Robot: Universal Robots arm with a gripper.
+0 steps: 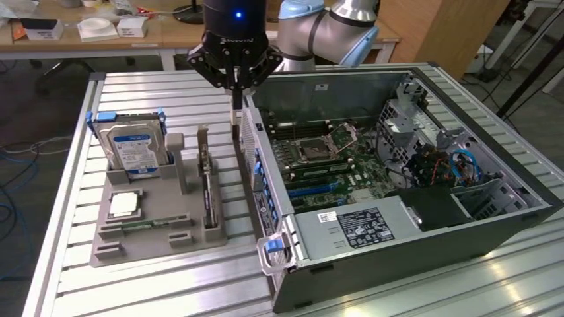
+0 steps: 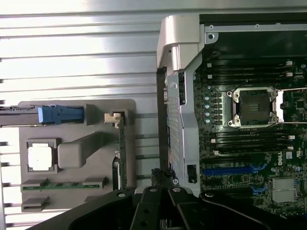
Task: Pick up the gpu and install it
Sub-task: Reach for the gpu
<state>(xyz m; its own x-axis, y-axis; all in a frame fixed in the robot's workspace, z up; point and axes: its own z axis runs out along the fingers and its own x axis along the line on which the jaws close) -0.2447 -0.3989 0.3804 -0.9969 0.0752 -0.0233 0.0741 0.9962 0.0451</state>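
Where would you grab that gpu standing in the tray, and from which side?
Probably by its long upper edge, coming straight down from above. The gpu stands on edge in a slot of the tray, its lower edge buried, so only the top is free. The squeeze should go across its thin flat faces.

The arm (image 1: pixel 339 26), at one o'clock from the gripper (image 1: pixel 235 99) in the exterior view, is built of smooth silver-grey tubes with rounded light-blue caps over its joints. At nine o'clock from it sits a black cylindrical wrist section (image 1: pixel 231 30) with a small blue light (image 1: pixel 236 13) glowing on its face. At six o'clock from that light the gripper is matt black, with pale lettering too small to read and angular linked fingers (image 1: pixel 205 66). In the wrist view the gripper (image 2: pixel 162 182) shows black bars joined by round pivot pins (image 2: pixel 152 190).
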